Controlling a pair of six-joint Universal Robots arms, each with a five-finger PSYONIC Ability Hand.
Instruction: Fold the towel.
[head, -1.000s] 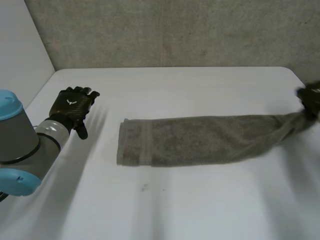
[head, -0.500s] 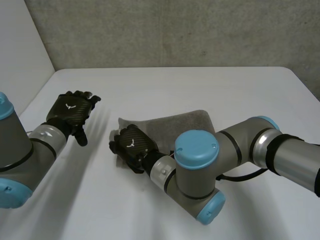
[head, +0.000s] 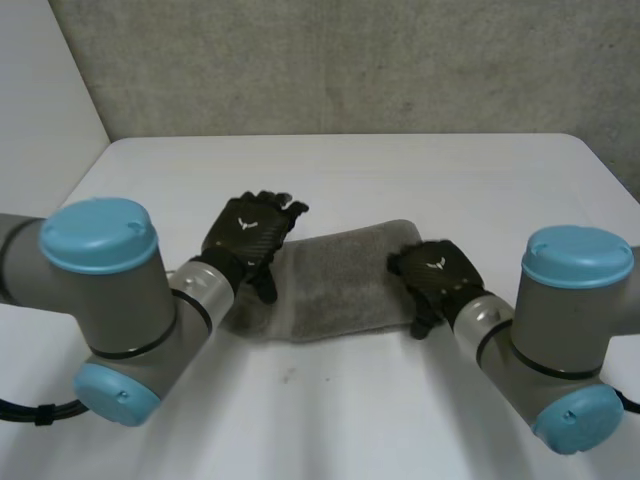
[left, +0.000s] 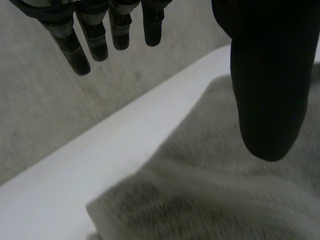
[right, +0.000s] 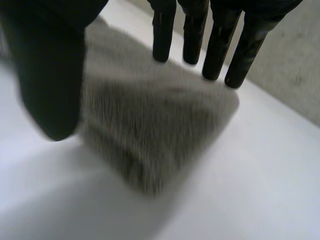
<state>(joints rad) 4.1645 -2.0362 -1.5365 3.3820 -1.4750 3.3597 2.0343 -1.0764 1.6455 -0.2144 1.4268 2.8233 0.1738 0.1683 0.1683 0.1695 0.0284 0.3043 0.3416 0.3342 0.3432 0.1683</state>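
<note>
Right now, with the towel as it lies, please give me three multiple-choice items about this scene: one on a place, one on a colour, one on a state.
1. Where does the towel lie?
A. flat on the white table, a hand at each end
B. hanging over the table's edge
C. in a basket

2. What colour is the towel?
A. red
B. grey
C. blue

3. How are the fingers of the left hand?
A. curled round the towel
B. shut into a fist
C. straight and open

Answers:
1 A: the head view shows it on the table, with the left hand at one end and the right hand at the other.
2 B: it is grey in every view.
3 C: the left wrist view shows straight fingers above the towel's end.
</note>
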